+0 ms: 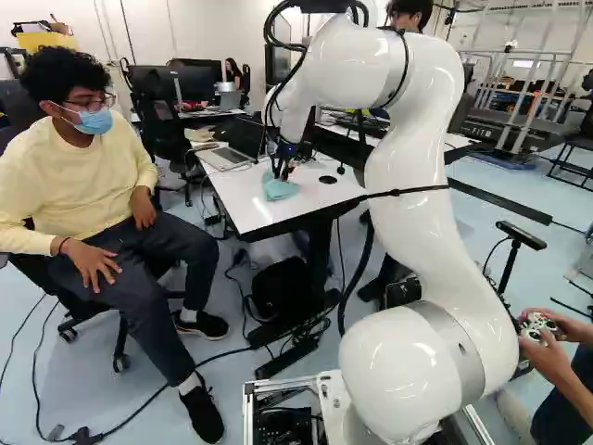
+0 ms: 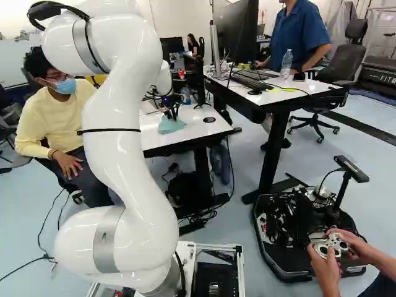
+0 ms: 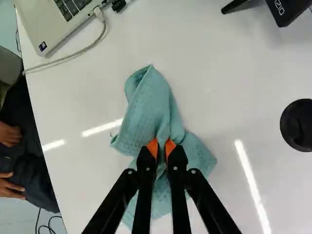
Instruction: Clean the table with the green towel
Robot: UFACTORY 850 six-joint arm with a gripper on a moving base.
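The white tabletop (image 1: 248,206) stands ahead of the base, its near edge toward the arm (image 1: 417,158), which arches over and reaches down to it. A laptop (image 1: 227,158) sits open along the left edge, farther back than the towel. The towel (image 3: 151,107) lies crumpled on the tabletop, in from the near edge, between the left edge and a round black disc. The claw (image 2: 172,116) points down at it; in the wrist view, the claw (image 3: 161,146) is narrow, with a bunched fold of towel pinched between its orange pads (image 3: 153,146), and cloth spreads out on both sides. The disc (image 3: 298,125) is set near the right end of the near edge, apart from the towel. A thin pale cable (image 3: 80,52) runs from the laptop to the left edge.
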